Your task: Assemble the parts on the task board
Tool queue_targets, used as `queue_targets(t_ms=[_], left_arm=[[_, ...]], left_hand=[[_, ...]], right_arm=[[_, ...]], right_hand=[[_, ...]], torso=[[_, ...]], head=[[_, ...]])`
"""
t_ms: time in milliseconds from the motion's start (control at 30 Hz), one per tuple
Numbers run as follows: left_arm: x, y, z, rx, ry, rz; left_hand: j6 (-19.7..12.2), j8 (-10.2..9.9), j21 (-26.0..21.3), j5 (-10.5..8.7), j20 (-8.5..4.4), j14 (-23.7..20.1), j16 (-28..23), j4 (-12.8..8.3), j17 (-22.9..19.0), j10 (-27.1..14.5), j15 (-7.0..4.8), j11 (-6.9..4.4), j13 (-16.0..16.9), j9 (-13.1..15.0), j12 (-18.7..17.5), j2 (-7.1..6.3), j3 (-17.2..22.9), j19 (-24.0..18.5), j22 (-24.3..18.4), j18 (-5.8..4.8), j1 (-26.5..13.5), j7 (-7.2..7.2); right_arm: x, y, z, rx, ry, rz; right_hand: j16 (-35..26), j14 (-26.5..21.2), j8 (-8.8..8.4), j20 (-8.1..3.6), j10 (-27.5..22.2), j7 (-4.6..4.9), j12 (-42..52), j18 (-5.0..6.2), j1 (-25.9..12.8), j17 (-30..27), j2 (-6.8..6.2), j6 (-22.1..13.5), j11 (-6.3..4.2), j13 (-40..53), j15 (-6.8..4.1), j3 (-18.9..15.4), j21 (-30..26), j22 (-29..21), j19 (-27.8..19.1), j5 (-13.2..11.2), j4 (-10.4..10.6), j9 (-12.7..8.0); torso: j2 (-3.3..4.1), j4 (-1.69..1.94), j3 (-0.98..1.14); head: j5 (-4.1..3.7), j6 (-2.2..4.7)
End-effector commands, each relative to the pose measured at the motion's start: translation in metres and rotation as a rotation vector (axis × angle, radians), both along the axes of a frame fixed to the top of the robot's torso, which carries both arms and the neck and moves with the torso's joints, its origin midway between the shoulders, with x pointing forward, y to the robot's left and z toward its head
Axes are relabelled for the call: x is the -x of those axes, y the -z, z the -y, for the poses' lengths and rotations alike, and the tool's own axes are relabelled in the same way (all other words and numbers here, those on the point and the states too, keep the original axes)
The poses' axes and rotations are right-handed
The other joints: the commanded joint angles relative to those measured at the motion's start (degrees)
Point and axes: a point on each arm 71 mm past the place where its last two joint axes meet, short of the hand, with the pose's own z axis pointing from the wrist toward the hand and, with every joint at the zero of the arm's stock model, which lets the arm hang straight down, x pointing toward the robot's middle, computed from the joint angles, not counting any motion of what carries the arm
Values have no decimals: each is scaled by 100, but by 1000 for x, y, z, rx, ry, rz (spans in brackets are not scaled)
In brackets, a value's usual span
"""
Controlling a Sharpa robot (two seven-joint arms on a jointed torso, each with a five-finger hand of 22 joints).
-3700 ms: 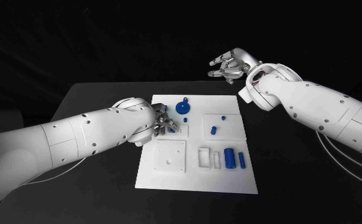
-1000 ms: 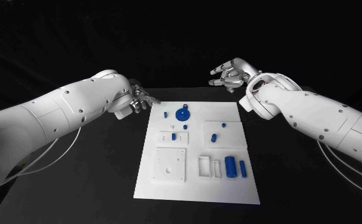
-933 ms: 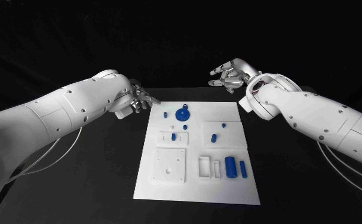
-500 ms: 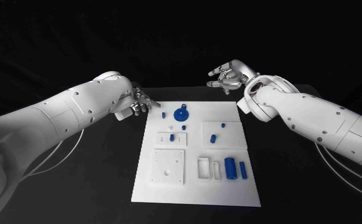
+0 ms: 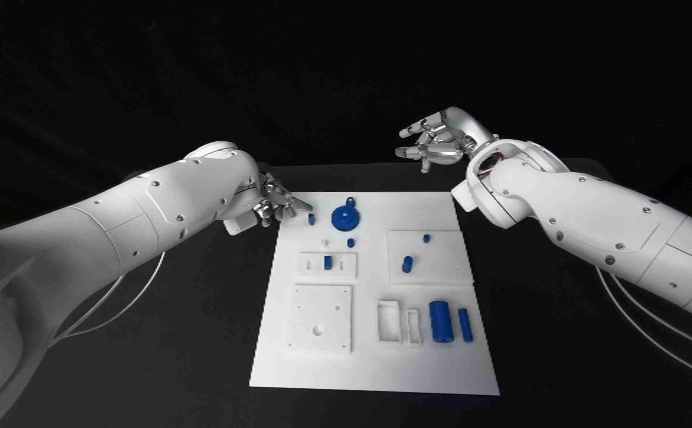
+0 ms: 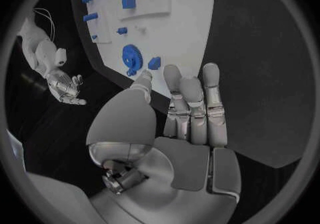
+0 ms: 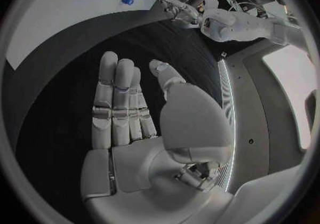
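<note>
left hand: empty, fingers apart, beside white rectangular task board's far-left corner | right hand: empty, fingers spread, raised beyond far edge | small blue plastic parts on board, black worktop

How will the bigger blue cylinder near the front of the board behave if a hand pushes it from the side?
The larger blue cylinder lies on its side on the task board, so it would probably roll. It looks rigid, likely light plastic, and may bump the thinner cylinder beside it.

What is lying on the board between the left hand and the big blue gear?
A small blue part lies between the left hand and the blue gear, as the head view shows; it also appears in the left wrist view.
</note>
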Motion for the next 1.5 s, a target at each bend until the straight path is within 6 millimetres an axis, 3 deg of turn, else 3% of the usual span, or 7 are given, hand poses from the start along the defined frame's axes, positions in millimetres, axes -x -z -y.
queue_targets(t_ms=[33, 533, 833, 1167, 1500], left_arm=[[1, 0, 4, 39, 12, -12], [4, 2, 11, 60, 32, -38], [5, 3, 14, 55, 40, -52], [6, 6, 19, 51, 56, -68], [5, 11, 19, 54, 34, -60]], left_hand=[[-11, -61, 21, -10, -1, 31, 36, 32, 12, 270, -22, -53, -8, 181, 36, 8, 3, 33, 98, -87, -90, -7], [28, -96, 34, -26, -3, 37, 45, 73, 24, 271, -25, -61, -9, 328, 57, 45, 16, 31, 97, -87, -132, -22], [47, -152, 47, 51, 0, 33, 52, -192, 36, 270, -22, -61, -10, 411, 68, 229, -46, 24, 98, -87, -194, -23], [56, -177, 57, 152, 2, 28, 61, -722, 47, 270, -20, -57, -1, 456, 75, 591, -257, 14, 97, -87, -162, -16], [62, -181, 66, 151, -4, 38, 61, -822, 46, 270, -25, -61, 2, 461, 76, 705, -328, 28, 98, -87, -160, -22]], right_arm=[[0, -2, 0, -22, -4, 16], [-2, -2, -4, -1, -6, 23], [-2, -2, -5, -1, -7, 23], [-2, -1, -7, -1, -10, 22], [-2, -2, -7, -1, -10, 21]], right_hand=[[-25, 38, -8, -18, -22, 15, 30, -43, 4, 18, -9, 11, -7, -30, -4, -1, 38, -58, 146, 36, 18, 2], [-49, 49, -8, -22, -30, 16, 44, -42, 10, 39, -14, 13, -9, -69, -6, 34, 60, -113, 151, 111, 0, 2], [-60, 52, -8, -24, -31, 17, 45, -41, 7, 43, -17, 12, -9, -83, -7, 50, 69, -127, 154, 138, -8, 2], [-77, 57, -8, -23, -33, 17, 47, -41, -7, 46, -20, 10, -8, -102, -6, 60, 78, -153, 150, 150, -12, 3], [-77, 57, -8, -23, -33, 17, 47, -41, -7, 46, -20, 10, -8, -102, -6, 60, 78, -153, 150, 150, -12, 3]], torso=[[-1, 1, 1], [-3, 14, -7], [3, 0, 0], [10, -2, 4], [4, 2, 3]], head=[[-12, -9], [4, -15], [-5, -5], [-24, -3], [-49, -11]])
